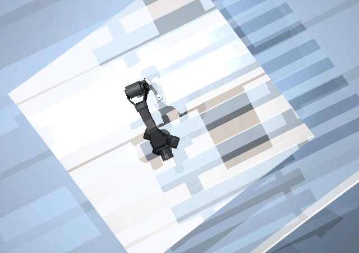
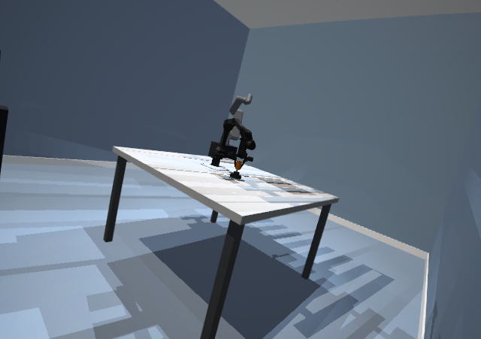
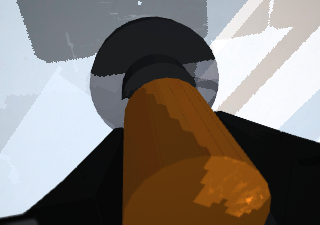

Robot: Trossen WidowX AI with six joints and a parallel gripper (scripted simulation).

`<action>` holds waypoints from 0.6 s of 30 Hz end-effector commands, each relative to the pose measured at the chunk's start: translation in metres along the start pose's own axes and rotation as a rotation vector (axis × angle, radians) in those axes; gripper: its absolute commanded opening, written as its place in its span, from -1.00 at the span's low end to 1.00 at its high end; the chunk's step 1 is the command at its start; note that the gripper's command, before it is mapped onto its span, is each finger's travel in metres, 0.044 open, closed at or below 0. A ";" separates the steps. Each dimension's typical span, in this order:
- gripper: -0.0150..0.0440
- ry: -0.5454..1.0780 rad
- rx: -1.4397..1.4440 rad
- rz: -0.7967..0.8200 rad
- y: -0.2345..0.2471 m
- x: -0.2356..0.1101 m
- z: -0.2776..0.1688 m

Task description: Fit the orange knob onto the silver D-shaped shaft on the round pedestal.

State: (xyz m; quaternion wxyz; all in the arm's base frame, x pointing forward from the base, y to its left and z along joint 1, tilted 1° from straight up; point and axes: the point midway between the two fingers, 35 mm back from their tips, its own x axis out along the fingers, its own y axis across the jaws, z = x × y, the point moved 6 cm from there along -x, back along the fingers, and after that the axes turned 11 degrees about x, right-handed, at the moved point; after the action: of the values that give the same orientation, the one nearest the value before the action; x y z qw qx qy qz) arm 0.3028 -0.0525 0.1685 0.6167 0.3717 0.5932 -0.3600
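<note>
The orange knob [image 2: 237, 165] [image 3: 165, 130] is held upright between the fingers of my gripper [image 2: 237, 164] [image 3: 169, 128], which is shut on it. The dark round pedestal [image 2: 235, 176] [image 3: 150, 35] stands on the table just below the knob. In the wrist view the knob's lower end overlaps the pedestal's raised dark centre. The silver shaft, the knob's hole and both flat sides are hidden. I cannot tell whether the knob touches the shaft or sits partly on it. In the top view the arm hides the knob and pedestal.
The white table [image 1: 95, 186] [image 2: 186, 189] carries the black arm [image 1: 149, 121] [image 2: 234, 123], its base behind the pedestal. Patchy bands of light and shadow cross the table top. Blue-grey walls stand beyond it.
</note>
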 end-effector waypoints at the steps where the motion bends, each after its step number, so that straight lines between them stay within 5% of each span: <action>1: -0.49 -0.002 0.063 0.003 0.001 0.000 0.000; 18: -0.49 -0.002 0.063 0.003 0.000 0.004 0.000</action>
State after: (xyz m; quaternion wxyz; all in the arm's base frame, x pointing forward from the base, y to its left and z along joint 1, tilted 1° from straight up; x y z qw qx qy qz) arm 0.3028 -0.0524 0.1654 0.6053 0.3894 0.5828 -0.3773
